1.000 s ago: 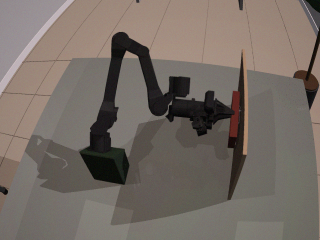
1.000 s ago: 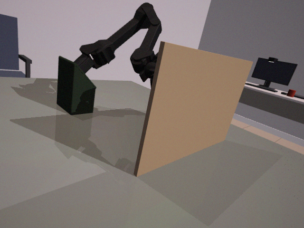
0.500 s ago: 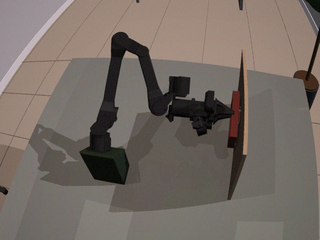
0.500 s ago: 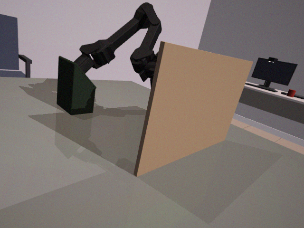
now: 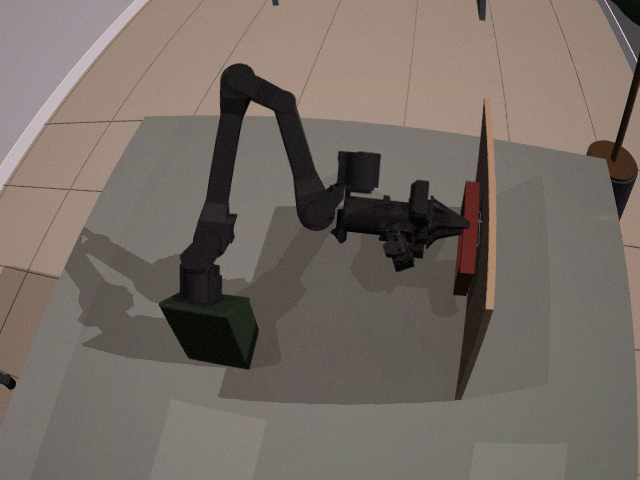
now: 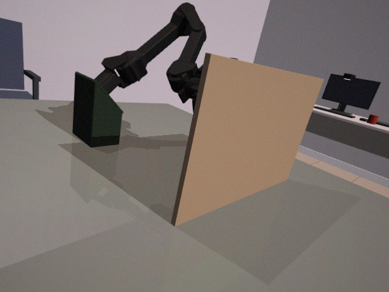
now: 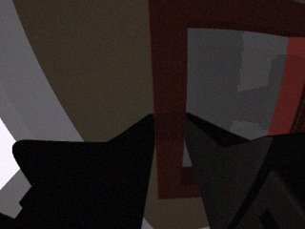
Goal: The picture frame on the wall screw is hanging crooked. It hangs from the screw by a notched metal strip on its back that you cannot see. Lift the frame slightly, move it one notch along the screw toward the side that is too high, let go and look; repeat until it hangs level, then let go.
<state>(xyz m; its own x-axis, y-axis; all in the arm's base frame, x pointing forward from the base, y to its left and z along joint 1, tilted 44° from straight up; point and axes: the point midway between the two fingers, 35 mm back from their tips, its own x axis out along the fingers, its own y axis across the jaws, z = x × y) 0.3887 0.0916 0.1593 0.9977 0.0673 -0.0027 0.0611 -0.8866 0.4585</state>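
The red picture frame (image 5: 469,198) (image 7: 169,72) hangs in front of the upright wooden panel (image 5: 482,160) (image 6: 251,125) (image 7: 91,72). Its grey picture area shows in the wrist view. My gripper (image 5: 467,223) (image 7: 168,120) is shut on one bar of the frame, a fingertip on each side, between two of its corners. A small pale metal piece (image 5: 480,221) shows between frame and panel; the notched strip is hidden. The panel hides the frame in the exterior view. I cannot tell from these angles how far the frame tilts.
The arm rises from a dark green wedge base (image 5: 206,330) (image 6: 106,122) on the grey-green table (image 5: 361,444) (image 6: 47,226). The panel stands across the table beyond the frame. A desk with a monitor (image 6: 350,90) and a red cup (image 6: 372,118) is in the background.
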